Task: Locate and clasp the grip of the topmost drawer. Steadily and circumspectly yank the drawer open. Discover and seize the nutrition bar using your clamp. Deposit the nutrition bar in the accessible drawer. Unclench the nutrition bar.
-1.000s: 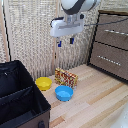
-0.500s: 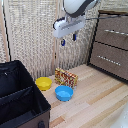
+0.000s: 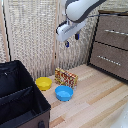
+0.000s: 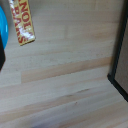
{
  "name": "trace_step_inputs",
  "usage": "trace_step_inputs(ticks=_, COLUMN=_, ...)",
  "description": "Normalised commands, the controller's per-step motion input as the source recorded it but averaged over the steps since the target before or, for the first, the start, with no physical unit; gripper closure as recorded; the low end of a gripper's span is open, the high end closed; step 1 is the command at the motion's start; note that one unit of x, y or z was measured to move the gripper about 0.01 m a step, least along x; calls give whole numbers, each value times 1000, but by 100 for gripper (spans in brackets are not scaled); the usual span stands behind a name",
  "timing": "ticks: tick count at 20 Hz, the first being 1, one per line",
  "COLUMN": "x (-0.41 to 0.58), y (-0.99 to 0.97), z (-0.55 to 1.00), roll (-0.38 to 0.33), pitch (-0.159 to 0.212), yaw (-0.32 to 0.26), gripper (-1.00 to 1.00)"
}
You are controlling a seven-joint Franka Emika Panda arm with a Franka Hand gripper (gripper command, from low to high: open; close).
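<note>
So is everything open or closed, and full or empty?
topmost drawer: shut.
lower drawer: shut.
nutrition bar: lying on the floor, not held.
yellow bowl: upright, empty.
blue bowl: upright, empty.
black bin: open on top.
clamp: in the air, holding nothing; open.

A pale wood-plank floor (image 3: 95, 97) runs back to a beige woven folding screen (image 3: 35, 40). A black fabric bin (image 3: 20, 102) stands in front of the screen, toward the exterior view's left. Light is soft and even.
</note>
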Motion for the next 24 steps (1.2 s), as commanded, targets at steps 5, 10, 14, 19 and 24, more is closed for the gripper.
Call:
trace_step_inputs(ticks=5, x=395, y=-14, z=219, roll=-346, pitch=33, yaw=-12, gripper=-100)
trace_step_inputs(ticks=10, x=479, y=-1, z=250, roll=-340, pitch=43, yaw=-67, gripper=-100)
trace_step_inputs(ticks=14, x=389, y=53, z=502, roll=-262, pitch=43, yaw=-71, gripper=-100)
trace_step_inputs(ticks=19, x=146, y=160, z=655, roll=-217, pitch=36, yaw=-72, gripper=-100)
trace_step_inputs(ticks=24, x=-10, y=-41, z=297, roll=-298, pitch=43, yaw=-145, gripper=-100)
